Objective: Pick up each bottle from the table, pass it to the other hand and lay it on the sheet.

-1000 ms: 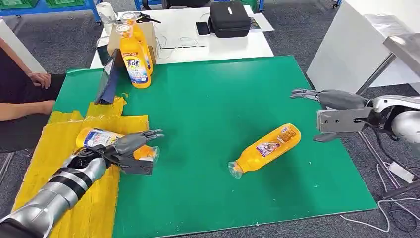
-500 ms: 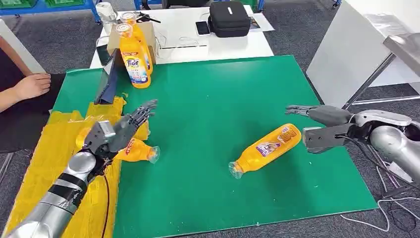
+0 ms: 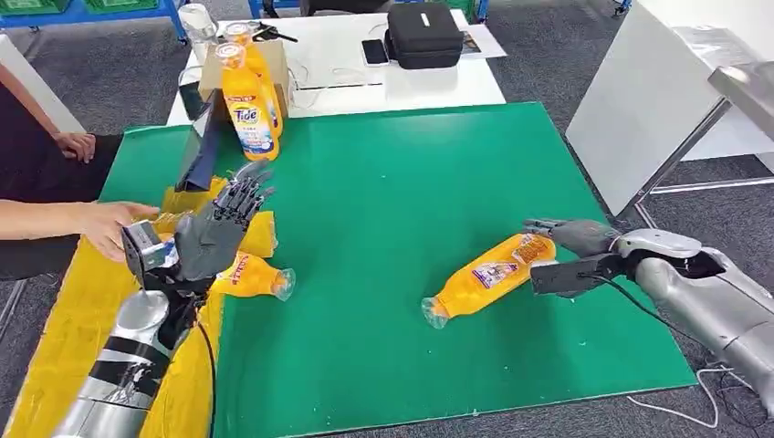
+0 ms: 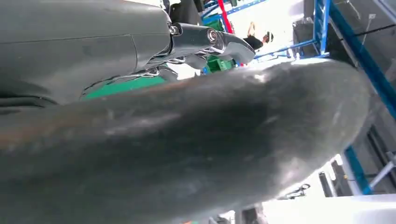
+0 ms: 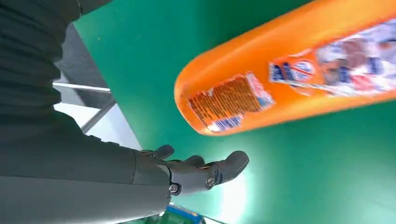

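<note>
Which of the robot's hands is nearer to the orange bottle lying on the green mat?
Right. The right hand is open at the base end of the orange bottle. The left hand is raised, open, far across the green mat, over the yellow sheet.

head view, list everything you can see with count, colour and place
green table mat: one, green, covers the near table
crinkled yellow plastic sheet: one, yellow, on the mat's left side
orange plastic detergent bottles lying down: two; one at the sheet's edge, one on the mat beside the right hand
upright orange detergent bottles: two, at the mat's far left corner
cardboard box: one, brown, behind the upright bottles
black zip case: one, on the white table beyond
dark phone: one, beside the case
person's hand: one, reaching over the sheet
left hand: raised, fingers spread, holding nothing
right hand: at the bottle's base, fingers apart
</note>
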### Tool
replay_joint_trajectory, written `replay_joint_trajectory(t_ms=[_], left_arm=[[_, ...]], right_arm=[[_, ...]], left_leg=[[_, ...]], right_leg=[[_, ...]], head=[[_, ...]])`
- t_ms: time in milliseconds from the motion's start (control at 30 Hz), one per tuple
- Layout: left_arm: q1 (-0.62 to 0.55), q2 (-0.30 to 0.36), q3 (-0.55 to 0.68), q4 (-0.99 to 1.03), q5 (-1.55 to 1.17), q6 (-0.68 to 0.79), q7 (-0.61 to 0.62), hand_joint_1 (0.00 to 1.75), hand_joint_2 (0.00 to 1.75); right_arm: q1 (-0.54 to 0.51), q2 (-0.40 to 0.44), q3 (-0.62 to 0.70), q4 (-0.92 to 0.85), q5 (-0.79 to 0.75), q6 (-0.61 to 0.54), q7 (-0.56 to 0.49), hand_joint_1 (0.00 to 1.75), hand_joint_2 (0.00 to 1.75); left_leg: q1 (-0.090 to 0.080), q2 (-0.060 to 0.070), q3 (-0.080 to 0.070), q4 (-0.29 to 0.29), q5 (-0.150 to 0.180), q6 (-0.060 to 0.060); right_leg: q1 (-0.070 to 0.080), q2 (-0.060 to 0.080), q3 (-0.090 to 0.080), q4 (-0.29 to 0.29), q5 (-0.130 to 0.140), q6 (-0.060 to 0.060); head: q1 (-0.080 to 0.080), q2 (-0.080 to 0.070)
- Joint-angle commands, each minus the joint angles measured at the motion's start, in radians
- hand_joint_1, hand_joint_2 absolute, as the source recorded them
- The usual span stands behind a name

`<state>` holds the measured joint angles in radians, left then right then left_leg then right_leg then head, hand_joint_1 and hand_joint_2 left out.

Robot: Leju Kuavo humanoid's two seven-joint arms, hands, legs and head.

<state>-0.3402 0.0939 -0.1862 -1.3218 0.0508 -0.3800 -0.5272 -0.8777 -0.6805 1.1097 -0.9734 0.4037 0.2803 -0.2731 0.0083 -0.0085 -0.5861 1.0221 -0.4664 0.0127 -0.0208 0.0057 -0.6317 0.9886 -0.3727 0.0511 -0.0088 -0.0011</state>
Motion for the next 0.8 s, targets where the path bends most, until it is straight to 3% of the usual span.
replay_joint_trajectory(t_ms=[33, 200, 533, 700, 733, 800], left_arm=[[-0.009, -0.033, 0.033, 0.012, 0.008, -0.016, -0.001, 0.0, 0.0], [-0.022, -0.036, 0.03, 0.031, 0.019, -0.033, 0.001, 0.0, 0.0], [-0.028, -0.037, 0.029, 0.035, 0.021, -0.037, 0.001, 0.0, 0.0], [-0.07, -0.049, 0.008, 0.078, 0.036, -0.057, 0.008, 0.0, 0.0], [-0.087, -0.054, -0.001, 0.095, 0.037, -0.055, 0.009, 0.0, 0.0], [-0.107, -0.057, -0.009, 0.119, 0.044, -0.056, 0.01, 0.0, 0.0]], right_arm=[[-0.034, 0.211, -0.012, 0.339, 0.096, -0.052, -0.035, 0.0, 1.75], [-0.012, 0.295, -0.039, 0.463, 0.16, -0.086, -0.057, 0.0, 1.75], [0.012, 0.312, -0.042, 0.479, 0.16, -0.096, -0.056, 0.0, 1.75], [0.078, 0.384, -0.01, 0.592, 0.224, -0.072, -0.062, 0.0, 1.75], [0.091, 0.39, 0.002, 0.608, 0.24, -0.066, -0.067, 1.66, 1.75], [0.108, 0.393, 0.007, 0.617, 0.243, -0.048, -0.08, 1.75, 1.75]], left_leg=[[0.001, 0.006, 0.004, -0.001, -0.001, 0.0], [0.001, 0.003, 0.003, -0.001, 0.0, -0.001], [0.001, 0.001, 0.002, 0.0, 0.0, 0.0], [0.002, 0.0, 0.004, -0.001, 0.0, -0.001], [0.002, -0.001, 0.004, -0.001, 0.0, -0.001], [0.002, -0.002, 0.004, -0.001, 0.0, -0.001]], right_leg=[[0.001, 0.004, 0.003, -0.002, 0.001, -0.003], [0.001, 0.002, 0.002, -0.001, 0.001, -0.002], [0.001, 0.0, 0.001, -0.001, 0.0, -0.002], [0.002, -0.001, 0.004, -0.002, 0.001, -0.003], [0.002, -0.002, 0.004, -0.003, 0.0, -0.003], [0.003, -0.003, 0.004, -0.002, 0.0, -0.003]], head=[[0.0, 0.0], [0.0, 0.0], [0.0, 0.0], [0.0, 0.0], [0.0, 0.0], [0.0, 0.0]])
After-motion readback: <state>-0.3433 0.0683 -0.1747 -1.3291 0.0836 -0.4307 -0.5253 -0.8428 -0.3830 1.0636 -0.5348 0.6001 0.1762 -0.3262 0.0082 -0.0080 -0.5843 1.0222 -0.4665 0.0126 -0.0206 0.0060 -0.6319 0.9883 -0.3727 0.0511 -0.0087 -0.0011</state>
